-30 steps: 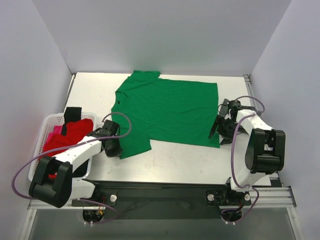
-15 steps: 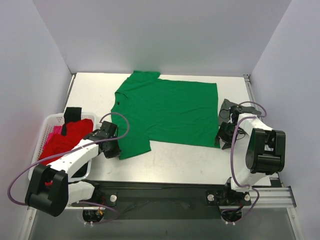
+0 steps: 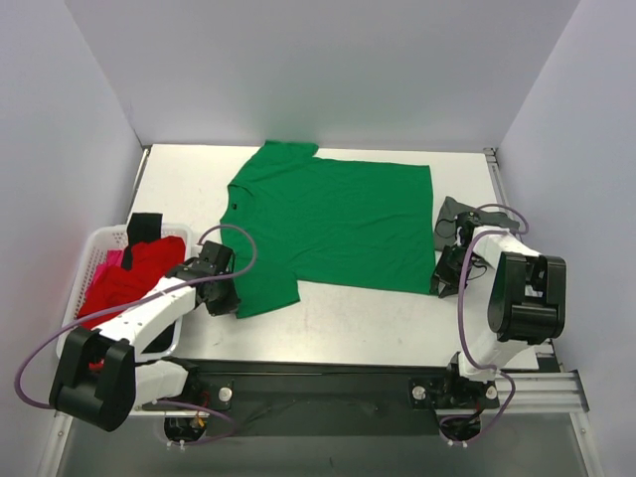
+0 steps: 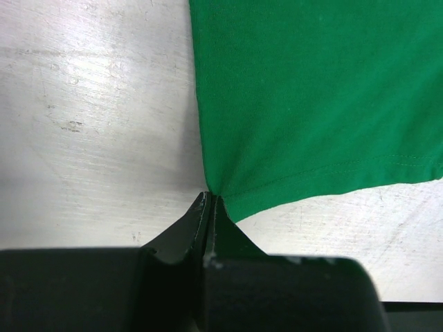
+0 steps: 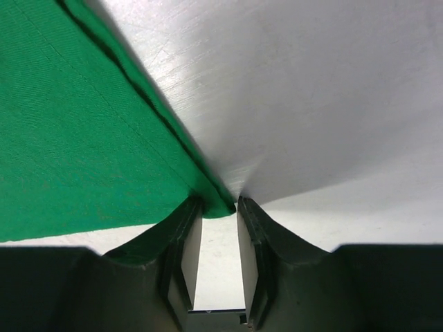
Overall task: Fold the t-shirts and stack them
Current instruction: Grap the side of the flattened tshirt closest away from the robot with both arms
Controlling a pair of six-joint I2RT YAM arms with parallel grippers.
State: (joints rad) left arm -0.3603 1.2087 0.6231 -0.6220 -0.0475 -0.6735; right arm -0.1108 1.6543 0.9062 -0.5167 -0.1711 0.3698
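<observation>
**Green tee flat, one near corner taken up**

The green tee (image 3: 338, 219) lies spread flat on the counter (image 3: 348, 328). It is bright solid green with few wrinkles. The collar is toward the left, one sleeve is at the far edge, one sleeve is near me, and the hem is on the right.

My left pincer (image 3: 229, 298) is at the near sleeve's corner. In the left wrist view its jaws are pressed together, and the tee's corner (image 4: 311, 90) pulls to a point right at the tips (image 4: 208, 200), so it is pinching the cloth.

My right pincer (image 3: 439, 283) is low at the near hem corner. In the right wrist view the hem corner (image 5: 69, 138) sits between the tips (image 5: 219, 204). The jaws are narrow, but counter still shows in the gap behind, so I cannot tell if the grip is made.

A grey cloth (image 3: 449, 211) lies just beside the hem, by my right arm. The basket (image 3: 94, 248) at the left holds a red tee (image 3: 129, 278), with bits of pink and black.

A second ago my right pincer stood spread wide and lifted just off the hem corner. Now it is down on the corner with its jaws drawn in. My left elbow has swung a bit left, while the left pincer has stayed at the sleeve. The tee has not shifted.
</observation>
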